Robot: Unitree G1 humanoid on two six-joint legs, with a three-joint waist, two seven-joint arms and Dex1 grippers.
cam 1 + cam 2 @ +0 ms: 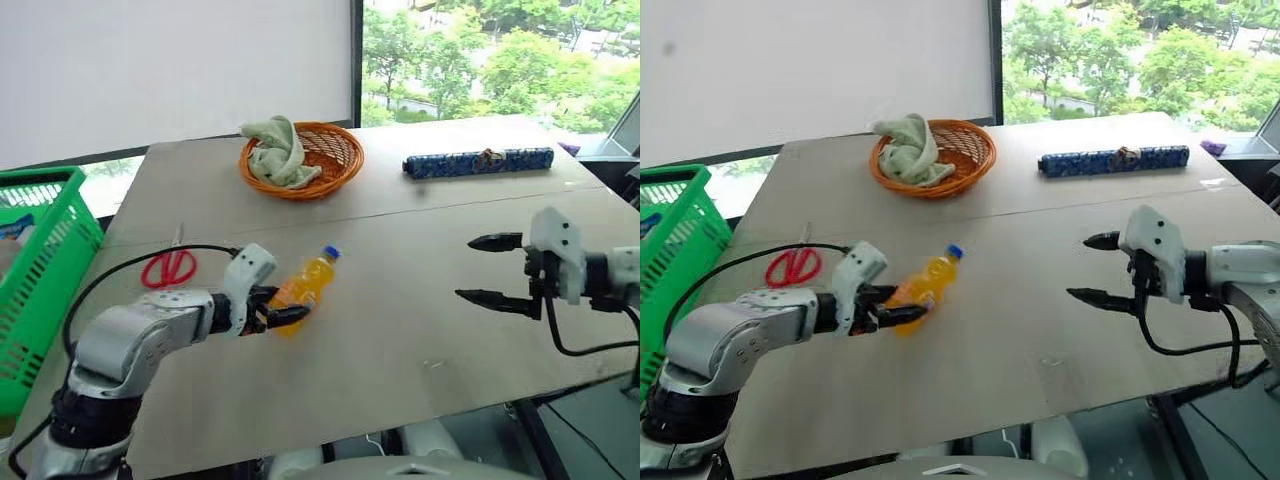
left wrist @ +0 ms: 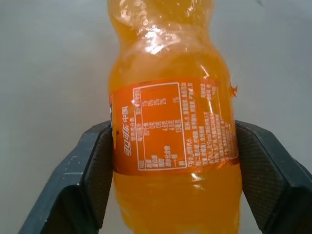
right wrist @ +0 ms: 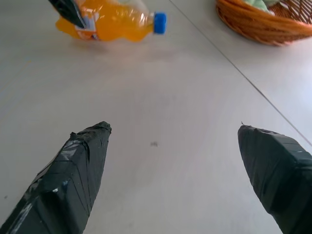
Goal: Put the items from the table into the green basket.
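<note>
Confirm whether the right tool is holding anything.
No: the right tool hangs open over bare table, its fingers spread wide with nothing between them; the orange bottle sits in the left tool.

White blind on the left; window showing green trees.

**Left clamped, right spread**

The left gripper reaches in from the near left, its fingers pressed against both sides of the bottle. The right gripper hangs at the right, pointing left, fingers wide apart.
</note>
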